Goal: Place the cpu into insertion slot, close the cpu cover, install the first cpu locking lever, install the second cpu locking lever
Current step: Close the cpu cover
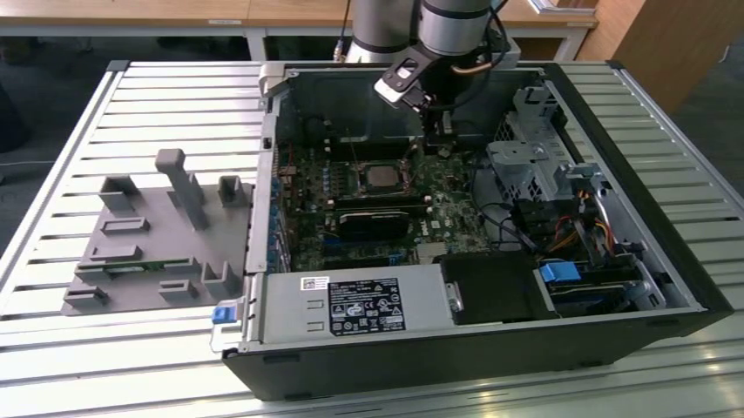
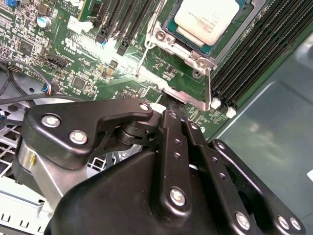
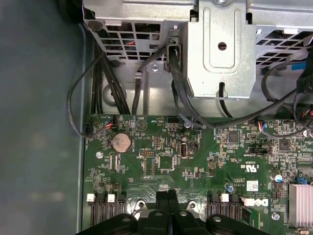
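Observation:
The cpu [image 2: 208,19] shows its pale silver top, lying flat in the insertion slot [image 1: 382,177] on the green motherboard. Around its edges lies the silvery cpu cover [image 2: 194,55], down over the chip. Thin metal lever rods [image 2: 209,85] run along the sides of the socket. My gripper [image 3: 167,196] hovers low over the board with its black fingers [image 3: 161,197] pressed together and nothing seen between them. In the second wrist view the gripper [image 2: 172,108] is just off the cover's tab edge. In the exterior view the gripper [image 1: 433,131] is behind the socket, toward that view's right.
The open computer case [image 1: 686,287] walls in the board. A grey metal drive cage [image 1: 529,165] and cables [image 3: 98,93] stand close by. Black memory slots [image 2: 254,54] flank the socket, and a black card [image 1: 378,218] lies nearer the front. A grey fixture plate [image 1: 152,235] sits outside the case.

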You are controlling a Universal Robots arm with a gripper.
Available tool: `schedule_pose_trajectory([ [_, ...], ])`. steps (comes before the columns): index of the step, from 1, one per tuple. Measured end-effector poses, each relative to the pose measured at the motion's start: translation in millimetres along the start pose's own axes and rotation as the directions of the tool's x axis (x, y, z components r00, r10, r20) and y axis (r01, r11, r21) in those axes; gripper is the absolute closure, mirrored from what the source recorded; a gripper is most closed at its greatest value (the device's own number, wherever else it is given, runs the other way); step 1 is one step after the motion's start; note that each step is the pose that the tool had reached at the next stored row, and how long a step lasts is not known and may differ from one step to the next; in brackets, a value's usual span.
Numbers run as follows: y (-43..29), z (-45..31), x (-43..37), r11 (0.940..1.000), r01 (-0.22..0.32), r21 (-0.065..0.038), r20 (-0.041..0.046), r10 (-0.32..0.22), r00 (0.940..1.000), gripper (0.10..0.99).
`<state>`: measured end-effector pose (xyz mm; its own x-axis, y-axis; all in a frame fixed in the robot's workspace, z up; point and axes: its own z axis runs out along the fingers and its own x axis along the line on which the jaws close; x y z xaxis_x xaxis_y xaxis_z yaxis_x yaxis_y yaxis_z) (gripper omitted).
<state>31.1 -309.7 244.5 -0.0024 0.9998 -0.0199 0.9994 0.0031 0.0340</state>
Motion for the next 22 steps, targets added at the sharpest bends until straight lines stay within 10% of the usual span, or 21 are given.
schedule_pose_trajectory([
  [22,-6.1,-0.2,0.0,1.0,0.0,0.0,0.0,0.0,1.0,0.98],
])
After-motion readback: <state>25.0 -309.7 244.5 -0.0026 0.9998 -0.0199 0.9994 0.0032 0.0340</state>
